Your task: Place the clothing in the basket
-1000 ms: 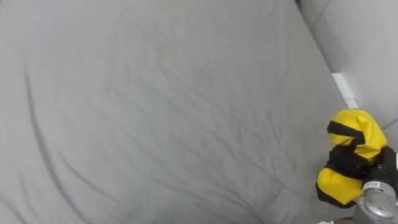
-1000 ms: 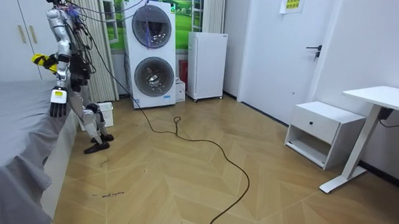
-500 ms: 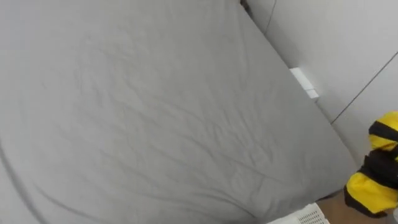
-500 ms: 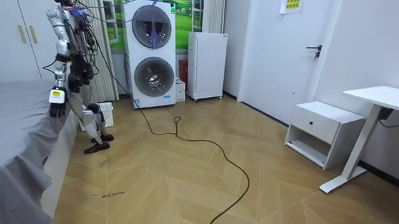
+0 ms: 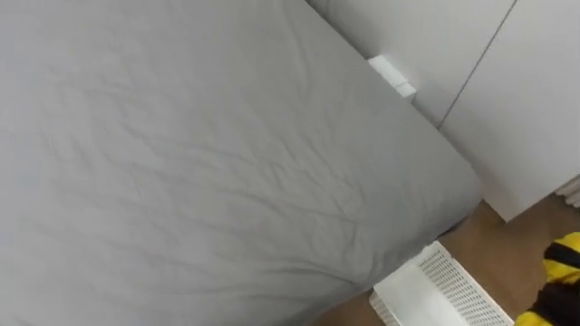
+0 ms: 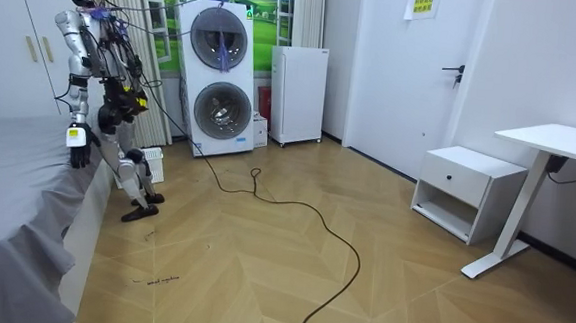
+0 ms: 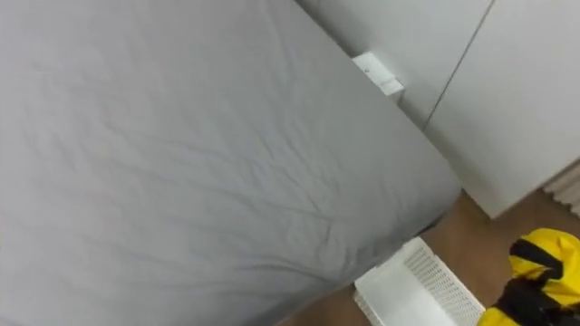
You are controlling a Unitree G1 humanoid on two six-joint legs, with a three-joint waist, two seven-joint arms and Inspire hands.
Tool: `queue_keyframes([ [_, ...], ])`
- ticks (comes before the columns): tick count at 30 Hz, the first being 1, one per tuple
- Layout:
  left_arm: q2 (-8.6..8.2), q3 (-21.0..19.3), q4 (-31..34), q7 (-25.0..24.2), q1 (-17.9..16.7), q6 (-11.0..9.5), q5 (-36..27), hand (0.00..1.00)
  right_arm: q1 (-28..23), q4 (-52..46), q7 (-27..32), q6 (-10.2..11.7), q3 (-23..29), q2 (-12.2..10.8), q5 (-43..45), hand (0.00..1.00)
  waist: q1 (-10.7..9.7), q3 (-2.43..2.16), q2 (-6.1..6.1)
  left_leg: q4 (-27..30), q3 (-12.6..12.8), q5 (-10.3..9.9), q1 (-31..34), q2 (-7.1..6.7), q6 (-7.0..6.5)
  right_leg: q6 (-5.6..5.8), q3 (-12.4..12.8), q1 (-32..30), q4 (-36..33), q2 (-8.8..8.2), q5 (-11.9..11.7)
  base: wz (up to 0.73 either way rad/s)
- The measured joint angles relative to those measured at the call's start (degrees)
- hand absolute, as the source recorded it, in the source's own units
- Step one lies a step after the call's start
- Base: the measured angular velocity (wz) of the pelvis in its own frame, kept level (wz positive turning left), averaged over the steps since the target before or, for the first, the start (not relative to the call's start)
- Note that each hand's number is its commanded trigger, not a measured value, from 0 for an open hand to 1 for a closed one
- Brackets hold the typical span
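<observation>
The clothes [image 7: 544, 258] are a scrunched-up bundle, bright yellow with black bands across it, sitting at the lower right corner of the eye views. It's up in the air over the wood floor [image 5: 507, 244], just past the basket [image 7: 426, 285] and not in it. The dark bit wrapped round the lower part of the bundle looks like the right hand [image 7: 524, 297] with its fingers curled round the cloth, but the frame edge cuts most of it off, so take that with a grain of salt.

The basket is white with slotted sides and sits on the floor right at the corner of the bed [image 5: 199, 163], with the white wardrobe [image 5: 507, 100] off beyond the bed's far edge. The bed has a grey sheet, wrinkled.

In the room view the robot stands upright at that bed corner, with the stacked washers [image 6: 216, 77] off to the room view's right. The left hand [image 6: 75, 142] hangs by the bed's edge, fingers loose and pointing down, nothing in it.
</observation>
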State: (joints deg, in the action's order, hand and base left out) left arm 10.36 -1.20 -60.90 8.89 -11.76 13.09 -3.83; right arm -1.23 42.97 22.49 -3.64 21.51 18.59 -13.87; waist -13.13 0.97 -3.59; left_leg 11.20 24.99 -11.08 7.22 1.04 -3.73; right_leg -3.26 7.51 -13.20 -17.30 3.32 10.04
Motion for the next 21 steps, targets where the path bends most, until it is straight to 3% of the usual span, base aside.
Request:
queue_keyframes([
  [2, 0.01, 1.28, -1.55, 0.09, 1.89, 0.00, 0.00, 0.00, 2.70, 2.23, 0.22, 0.70, -0.04, 0.69, 0.38, 1.00, -0.45, 0.23, -1.26, 0.48, 0.70, 0.16, 2.68, -0.15, -0.34, 0.29, 0.70, -3.47, -1.68, -0.08, 0.06, -0.17],
  [6, -0.14, 4.93, -3.97, 0.65, 4.78, 0.00, -3.66, 0.00, 7.47, 8.66, 1.03, 2.40, -0.35, 1.63, 0.27, 1.00, -0.16, 0.18, -3.94, 0.63, 2.76, 0.55, 6.94, -0.83, -0.98, 0.84, 2.70, -10.12, -5.46, -0.18, 0.64, -0.21],
  [9, -0.22, 5.90, -6.09, 1.14, 7.31, -0.07, -4.56, 0.00, 8.08, 11.48, 2.24, 2.83, -1.52, 1.65, 0.32, 1.00, 0.97, 0.17, -4.43, 1.59, 3.08, 0.63, 10.07, -1.16, -1.11, 0.92, 4.14, -14.22, -7.79, -0.09, 0.88, -0.26],
  [18, -0.25, 8.86, -8.82, 2.60, 11.47, -2.97, -9.21, 0.00, 14.60, 20.71, 2.89, 5.51, -3.14, 1.89, -1.35, 1.00, 2.45, 0.52, -5.41, 3.64, 3.16, 1.36, 16.04, -1.54, -1.91, 1.20, 4.65, -21.04, -11.44, -0.52, 1.42, -0.03],
  [21, -0.29, 10.64, -8.79, 2.97, 12.41, -3.47, -10.82, 0.00, 16.23, 22.78, 2.38, 5.58, -4.68, 3.16, -3.98, 1.00, 2.63, 0.54, -6.27, 3.58, 3.09, 1.79, 17.68, -1.67, -2.10, 1.24, 4.07, -22.65, -11.67, -0.90, 1.20, 0.11],
])
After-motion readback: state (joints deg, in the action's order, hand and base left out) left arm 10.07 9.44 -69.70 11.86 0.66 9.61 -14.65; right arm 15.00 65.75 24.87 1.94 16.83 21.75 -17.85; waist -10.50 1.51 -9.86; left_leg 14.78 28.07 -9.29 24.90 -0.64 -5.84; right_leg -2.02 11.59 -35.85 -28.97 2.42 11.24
